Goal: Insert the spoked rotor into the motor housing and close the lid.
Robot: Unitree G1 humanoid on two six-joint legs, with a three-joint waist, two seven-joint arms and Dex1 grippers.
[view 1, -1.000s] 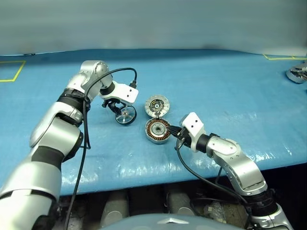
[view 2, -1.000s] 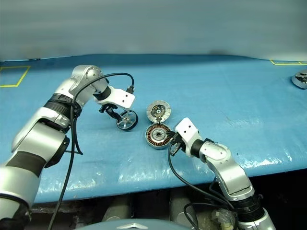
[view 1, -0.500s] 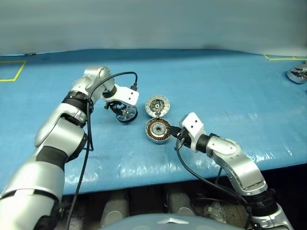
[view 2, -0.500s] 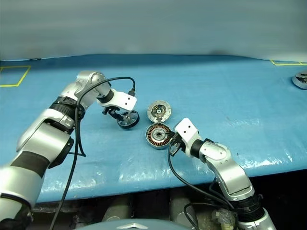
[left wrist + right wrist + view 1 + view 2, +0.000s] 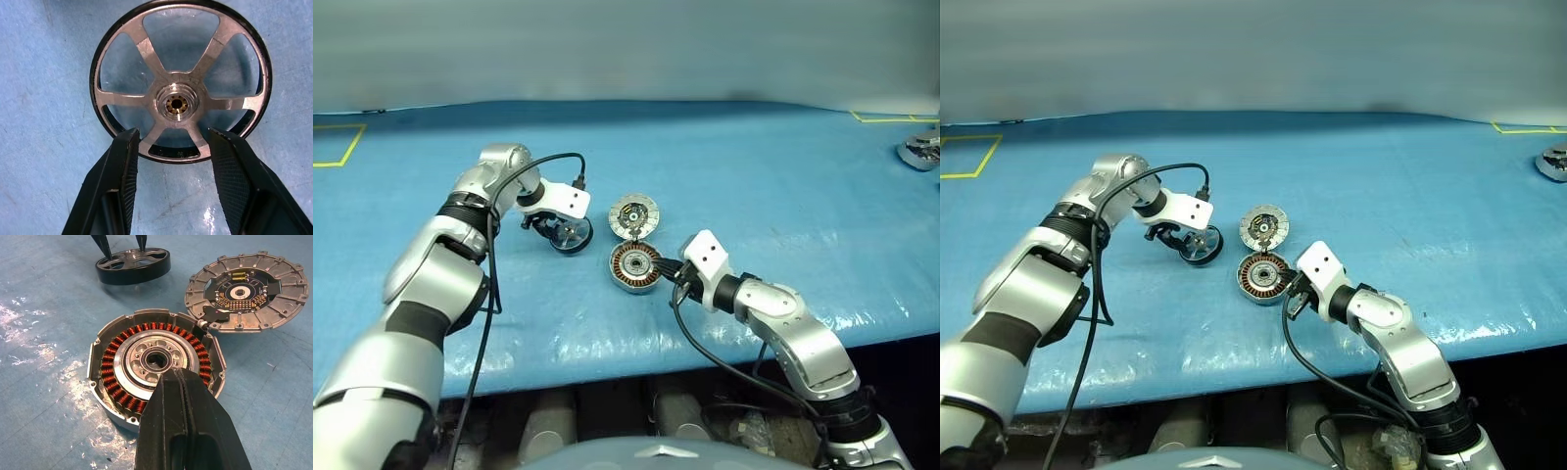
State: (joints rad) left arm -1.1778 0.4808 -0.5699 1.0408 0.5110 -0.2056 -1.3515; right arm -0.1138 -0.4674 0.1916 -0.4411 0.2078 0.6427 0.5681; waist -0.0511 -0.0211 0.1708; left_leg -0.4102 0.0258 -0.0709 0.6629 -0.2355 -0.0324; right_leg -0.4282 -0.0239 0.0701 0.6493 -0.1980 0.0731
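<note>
Left wrist view: the left gripper (image 5: 172, 147) points down at the spoked rotor (image 5: 180, 81); its 2 fingers (image 5: 123, 166) stand partly apart, their tips over the near rim, nothing clamped between them.
Spoked rotor: flat on the blue mat (image 5: 783, 186), to the robot's left of the motor housing (image 5: 635, 266) and apart from it.
Motor housing: open side up on the mat, copper windings ringing a silver centre.
Lid (image 5: 634, 215): flat on the mat just beyond the motor housing, its rim meeting the housing's rim; inner face with a dark centre turned up.
Right gripper (image 5: 182, 382): fingers pressed together on nothing, tips over the right side of the motor housing; contact cannot be told.
Silver part (image 5: 922, 150): at the mat's far right edge, well apart from the motor housing.
</note>
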